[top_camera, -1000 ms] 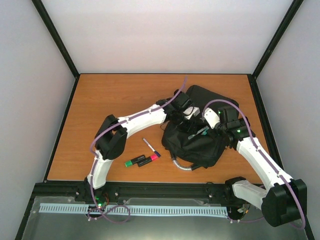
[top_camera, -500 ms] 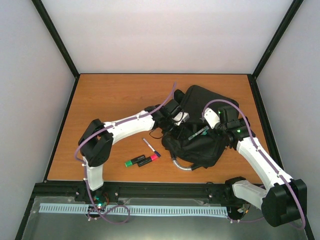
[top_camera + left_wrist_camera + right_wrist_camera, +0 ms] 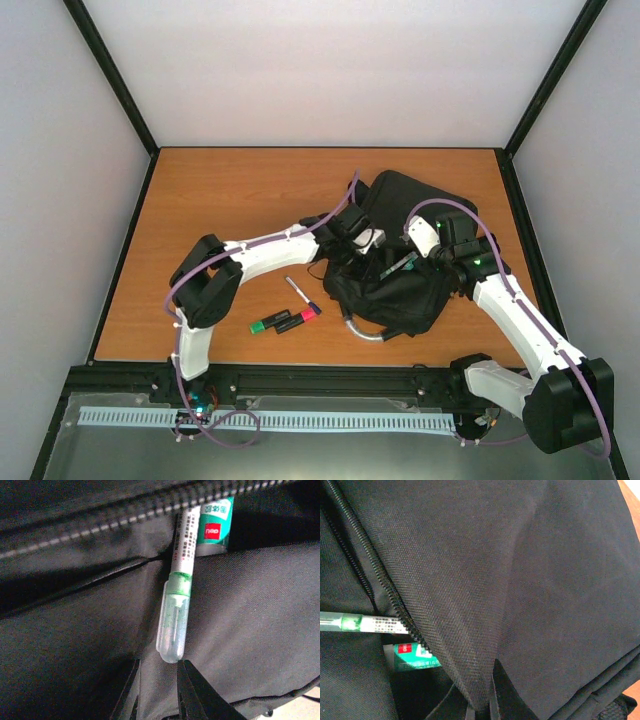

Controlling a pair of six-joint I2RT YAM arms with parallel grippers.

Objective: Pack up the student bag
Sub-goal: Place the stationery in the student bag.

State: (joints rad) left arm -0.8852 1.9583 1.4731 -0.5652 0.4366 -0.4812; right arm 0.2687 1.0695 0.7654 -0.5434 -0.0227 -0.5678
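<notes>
- The backpack [image 3: 400, 285] is lying on the right half of the worktop [image 3: 230, 200], with its zip [image 3: 100, 527] open.
- A fold of black fabric beside the zip is being pinched by the right fingers [image 3: 492, 700], which are closed tight on it.
- The left fingers [image 3: 181, 692] are being held narrowly parted and empty. They are just below the capped end of a pen [image 3: 172, 625] that is poking out of the pocket beside a green-labelled glue stick.
- The bag is being judged soft, floppy and light, so it is likely to sag wherever it is unsupported. Hold is best taken at the stiffer zip edge or the grey loop handle [image 3: 365, 332].
- The smooth pen looks slippery, so a push on its end is being favoured.
</notes>
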